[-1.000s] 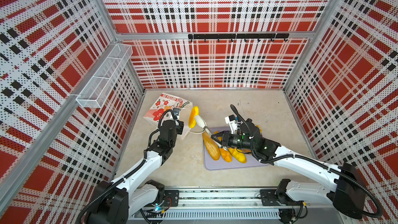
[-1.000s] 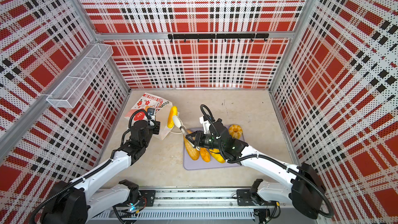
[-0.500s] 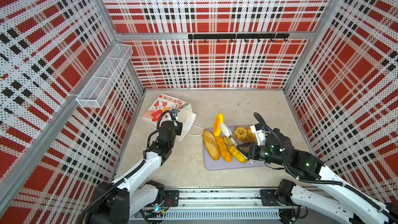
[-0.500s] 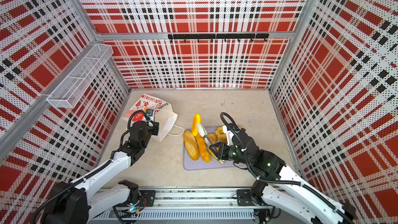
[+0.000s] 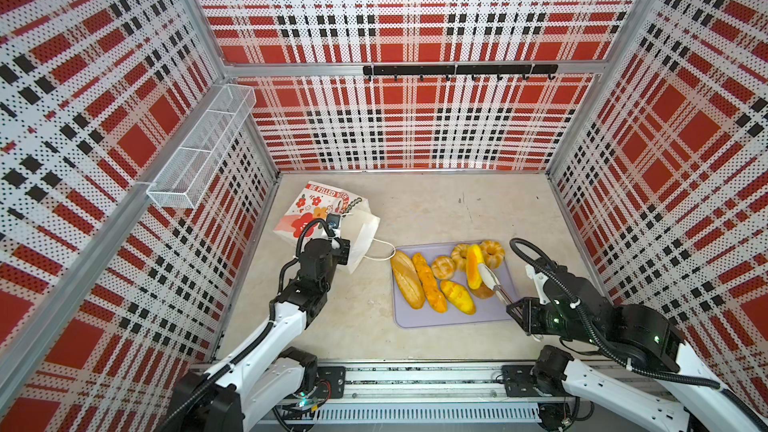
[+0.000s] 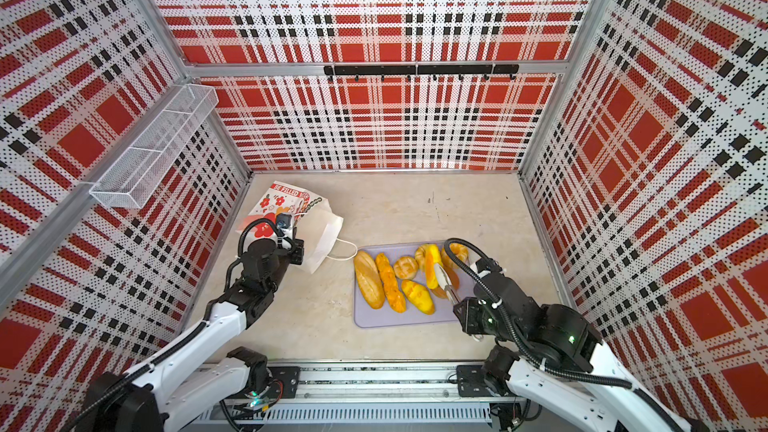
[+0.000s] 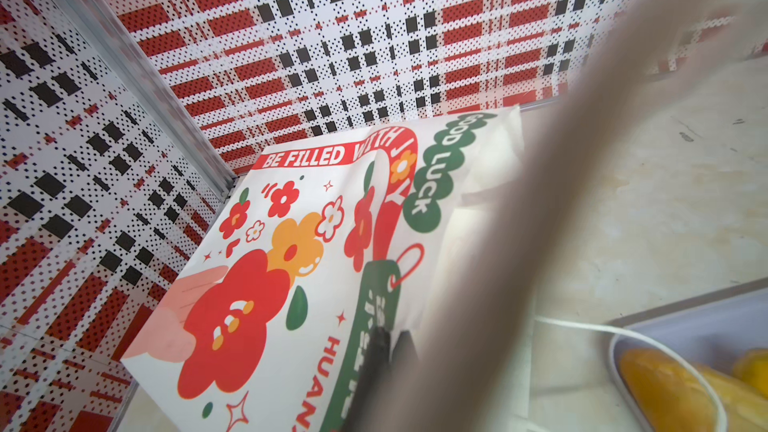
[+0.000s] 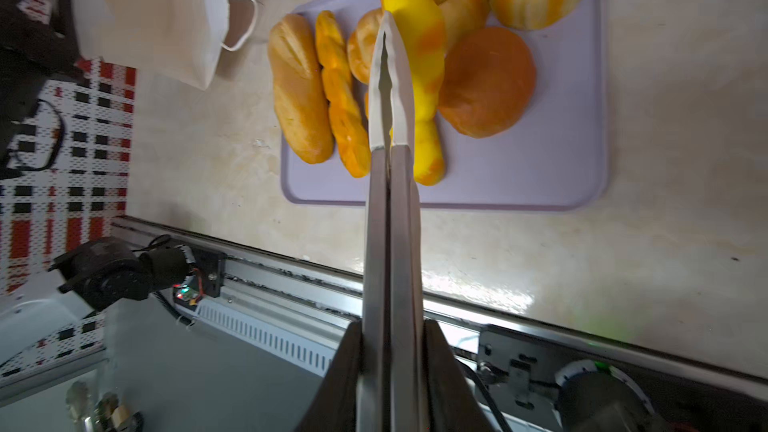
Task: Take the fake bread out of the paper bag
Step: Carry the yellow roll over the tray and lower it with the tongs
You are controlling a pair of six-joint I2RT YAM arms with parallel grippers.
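Centre-left, we clamp the paper bag (image 5: 316, 209) with the left gripper (image 5: 343, 249) — lower right, the right gripper (image 5: 515, 305) clamps closed tongs (image 5: 490, 282) beside a yellow loaf (image 5: 473, 261) over the tray (image 5: 449, 320).

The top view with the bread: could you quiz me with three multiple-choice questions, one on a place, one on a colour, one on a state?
1. Where is the paper bag? A) far right corner B) on the table, left of the tray C) hanging up high
2. What colour is the tray? A) lavender B) green C) black
3. The right fingers are: A) open, empty B) shut on the bag C) shut on metal tongs

Answers: 1B, it sits beside the tray near the left wall; 2A, its bare rim is pale purple; 3C, the wrist view shows them clamping the tongs' handles.
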